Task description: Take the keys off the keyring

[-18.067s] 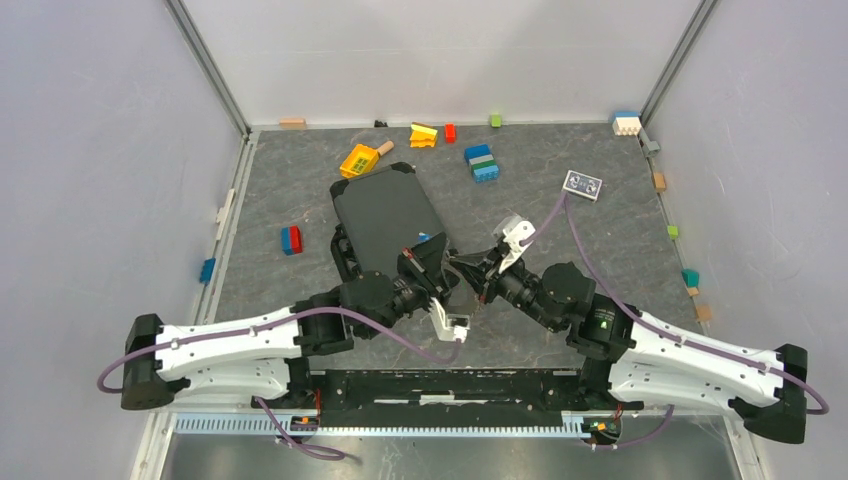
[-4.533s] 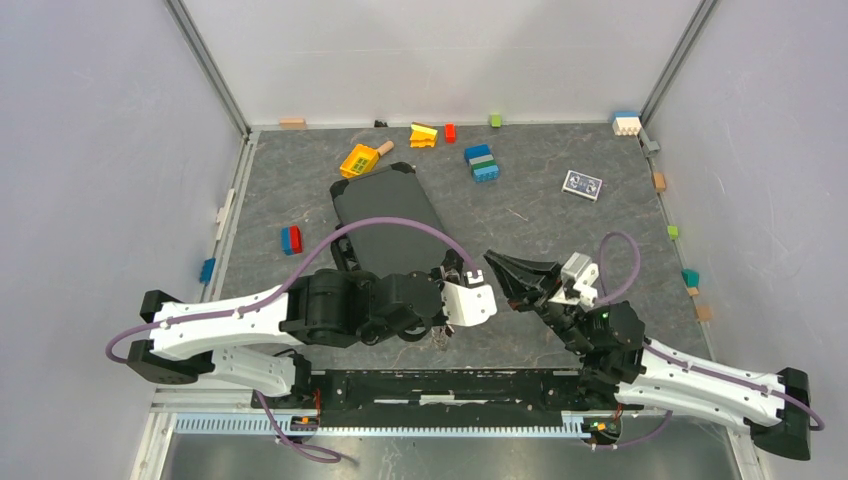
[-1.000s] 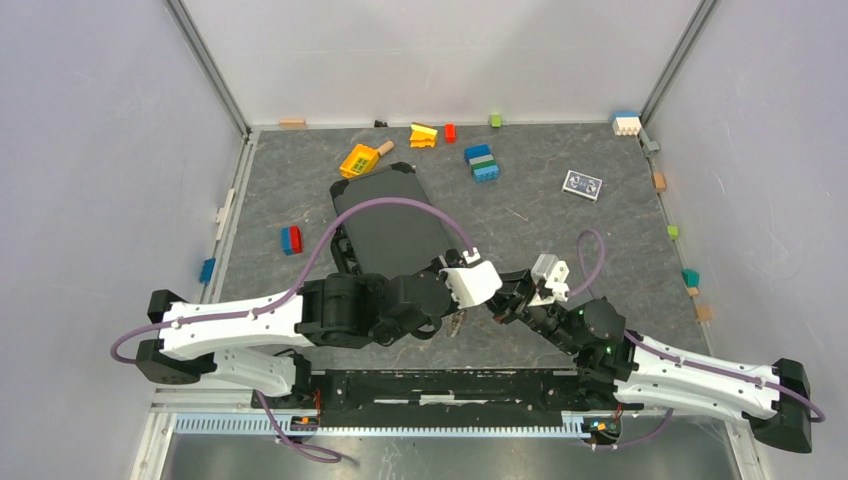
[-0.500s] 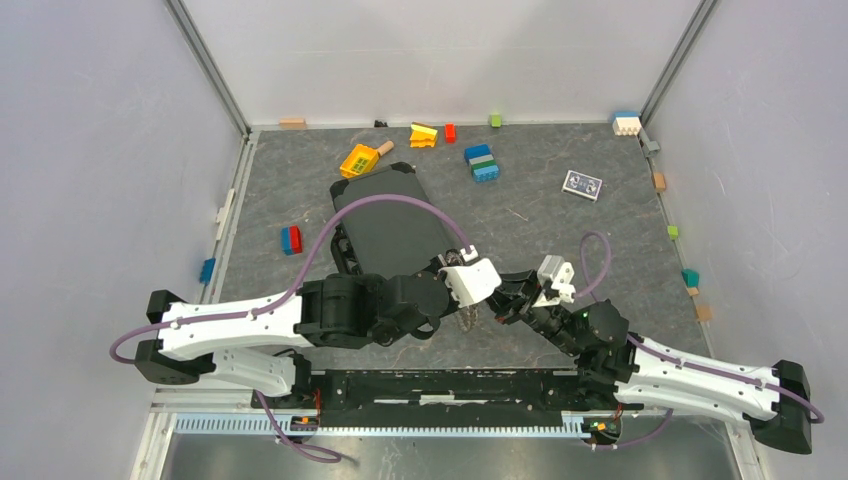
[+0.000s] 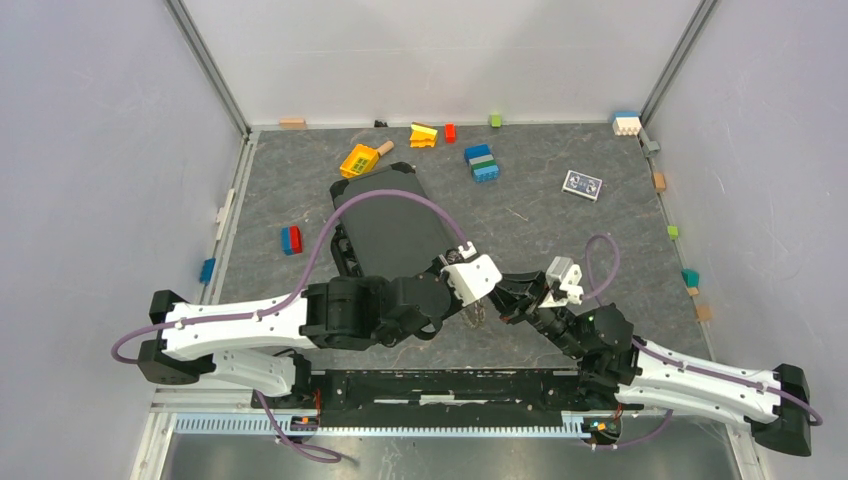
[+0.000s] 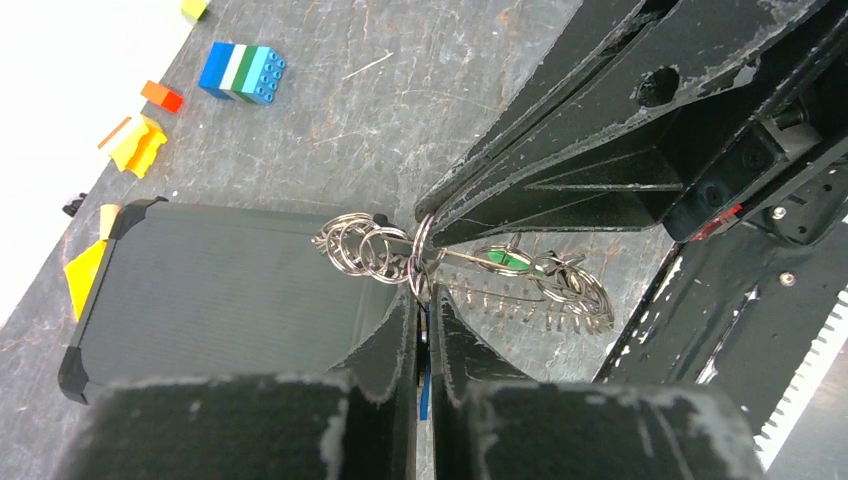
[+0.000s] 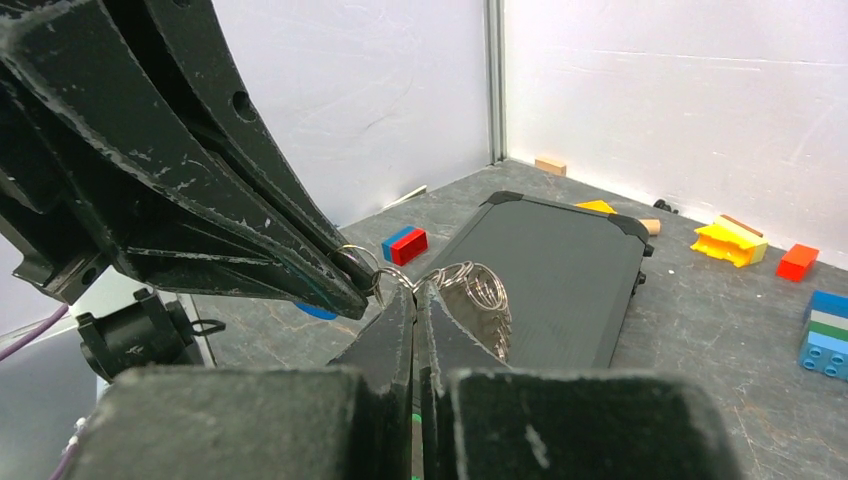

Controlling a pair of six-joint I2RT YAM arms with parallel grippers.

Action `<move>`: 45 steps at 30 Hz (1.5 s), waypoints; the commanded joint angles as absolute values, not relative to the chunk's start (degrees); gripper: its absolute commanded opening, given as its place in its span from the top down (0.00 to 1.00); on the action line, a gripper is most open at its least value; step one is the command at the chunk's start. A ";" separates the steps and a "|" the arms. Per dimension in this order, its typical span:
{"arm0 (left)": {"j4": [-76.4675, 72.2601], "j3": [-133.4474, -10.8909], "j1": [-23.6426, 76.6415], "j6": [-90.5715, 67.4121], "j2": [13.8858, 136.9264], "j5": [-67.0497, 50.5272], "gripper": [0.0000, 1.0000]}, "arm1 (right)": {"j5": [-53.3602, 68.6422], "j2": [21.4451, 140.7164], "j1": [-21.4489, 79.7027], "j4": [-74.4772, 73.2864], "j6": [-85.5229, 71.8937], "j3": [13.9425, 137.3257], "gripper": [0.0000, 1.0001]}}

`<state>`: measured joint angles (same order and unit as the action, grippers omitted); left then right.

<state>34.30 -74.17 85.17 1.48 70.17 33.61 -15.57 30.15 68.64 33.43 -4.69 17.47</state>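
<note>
Between the two arms, above the table, hangs the keyring [image 6: 465,257], a thin wire loop with a green-headed key [image 6: 505,262]. The greyish keys [image 6: 520,308] fan out under it like teeth; from above they show as a small bunch [image 5: 475,318]. A cluster of small split rings [image 6: 360,250] sits at its left end. My left gripper [image 6: 424,296] is shut on a blue-headed key, a blue strip showing between its jaws. My right gripper [image 7: 415,291] is shut on a green-headed key. The two sets of fingertips nearly touch.
A black case [image 5: 390,225] lies just behind the grippers. Toy bricks are scattered about: a red-blue one [image 5: 291,239] at left, a yellow one [image 5: 358,160] and a blue-green stack [image 5: 482,163] at the back. A small card [image 5: 582,184] lies at the back right.
The right wrist has drawn back a little to the right, and the hanging keys have shifted right with it. Both grippers stay shut.
</note>
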 commanded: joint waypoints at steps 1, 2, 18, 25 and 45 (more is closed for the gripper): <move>35.73 -73.39 85.73 -2.15 68.95 30.05 0.98 | -26.09 27.92 67.68 40.27 -3.78 17.63 1.00; 35.61 -73.30 85.76 -2.31 69.03 30.06 0.98 | -26.27 27.86 67.72 40.40 -3.78 17.57 1.00; 31.02 -68.88 85.64 -5.77 67.18 32.02 0.98 | -28.66 25.34 67.68 43.13 -4.16 15.71 1.00; 26.51 -65.74 85.67 -7.00 66.08 33.73 0.98 | -29.90 24.04 67.68 43.84 -4.49 14.56 1.00; 14.55 -57.16 85.68 -8.83 64.33 39.39 0.98 | -31.24 21.39 67.69 46.72 -7.48 12.44 1.00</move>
